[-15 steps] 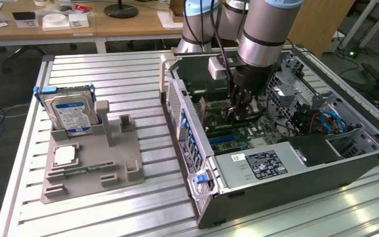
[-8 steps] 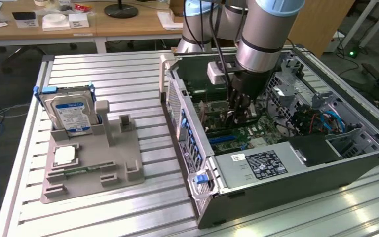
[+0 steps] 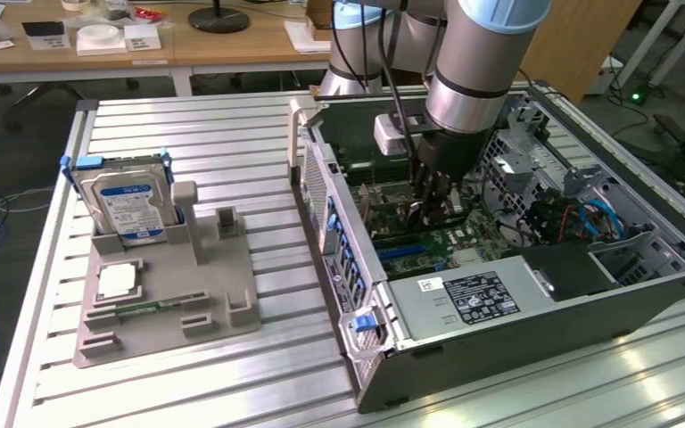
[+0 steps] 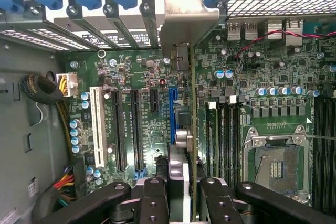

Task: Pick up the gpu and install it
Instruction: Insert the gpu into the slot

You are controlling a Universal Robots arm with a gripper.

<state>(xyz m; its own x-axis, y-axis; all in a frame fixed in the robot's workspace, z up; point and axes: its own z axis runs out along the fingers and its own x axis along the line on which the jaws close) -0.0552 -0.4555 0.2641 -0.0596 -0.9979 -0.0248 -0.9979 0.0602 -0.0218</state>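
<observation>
Ribbed metal table (image 3: 200, 134) carries open computer case (image 3: 533, 303), its walls close around arm. Pincer (image 4: 182, 184) clamped on gpu (image 4: 187, 17): card edge-on, upright over motherboard, just beside blue slot (image 4: 172, 103); memory slots (image 4: 223, 135) near other face. Hard drive (image 3: 128, 201) well apart outside case.

Upright gpu (image 4: 185, 124), edge-on over motherboard (image 4: 131, 124)

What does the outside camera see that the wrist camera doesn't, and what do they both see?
Exterior view: the hard drive and small silver chip on the grey holder beside the computer case. Wrist view: the gpu edge-on between the fingers, close to the blue slot, and the empty processor socket. Both: the green motherboard.
</observation>
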